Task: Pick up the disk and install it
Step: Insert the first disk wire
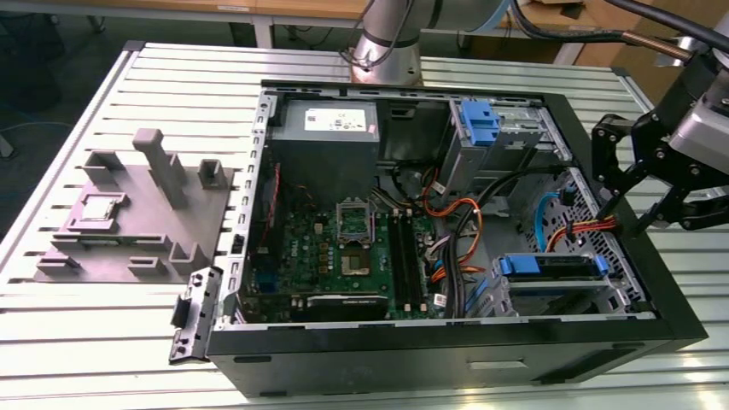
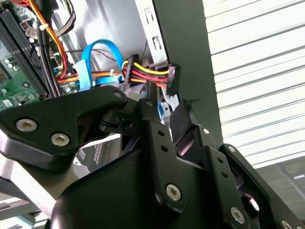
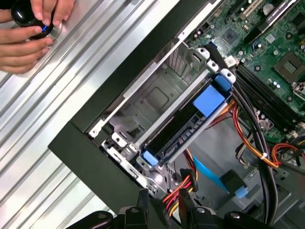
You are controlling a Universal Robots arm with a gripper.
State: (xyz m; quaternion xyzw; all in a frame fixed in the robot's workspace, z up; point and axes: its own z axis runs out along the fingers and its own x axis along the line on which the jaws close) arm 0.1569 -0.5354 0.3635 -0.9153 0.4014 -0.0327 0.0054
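Observation:
The disk [image 1: 551, 266] sits in the drive cage at the near corner of the open computer case, on the exterior view's right. It shows its blue carrier bracket [image 3: 209, 101] and a dark edge; its label face is hidden. My gripper [image 1: 626, 213] hangs just beyond the cage, by the case's side wall, apart from the disk. It is open and holds nothing. In both wrist views the red, yellow and black power wires [image 3: 182, 183] run between its fingertips [image 3: 142, 202], and their black connector [image 2: 171, 78] lies just past my gripper [image 2: 167, 110].
The case holds a green motherboard [image 1: 341, 248], a grey power supply [image 1: 324, 128], another blue carrier [image 1: 484, 124] at the far bay and loose cables [image 1: 456, 231]. A grey fixture [image 1: 137, 213] stands on the slatted table. A person's hands [image 3: 28, 28] rest on the table beside the case.

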